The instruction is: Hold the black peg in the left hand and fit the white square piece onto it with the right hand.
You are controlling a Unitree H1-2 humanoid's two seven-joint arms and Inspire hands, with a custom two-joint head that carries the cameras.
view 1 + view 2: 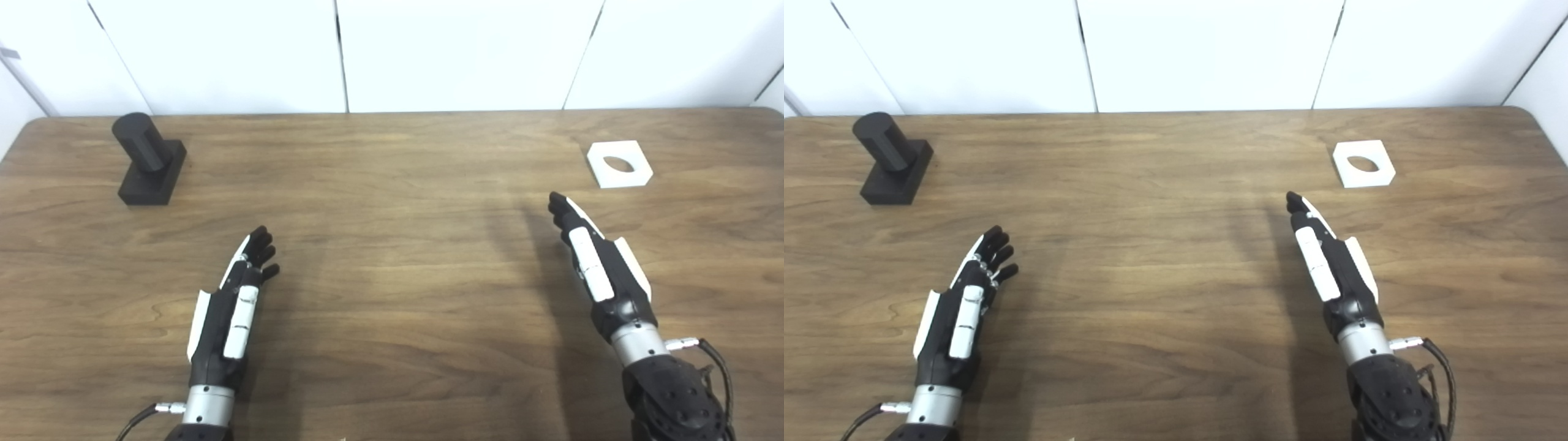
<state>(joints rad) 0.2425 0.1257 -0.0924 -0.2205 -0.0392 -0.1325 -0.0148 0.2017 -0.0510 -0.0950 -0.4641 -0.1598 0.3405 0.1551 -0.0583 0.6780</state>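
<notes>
The black peg [149, 158], a cylinder on an oblong base, stands at the far left of the wooden table [392, 257]. The white square piece [619, 163] with a round hole lies flat at the far right. My left hand [236, 300] is open and empty over the near left of the table, well short of the peg. My right hand [591, 260] is open and empty, fingers stretched out edge-on, a little nearer than the white piece and to its left.
White wall panels [392, 55] stand behind the table's far edge. A cable [713, 361] hangs at my right wrist.
</notes>
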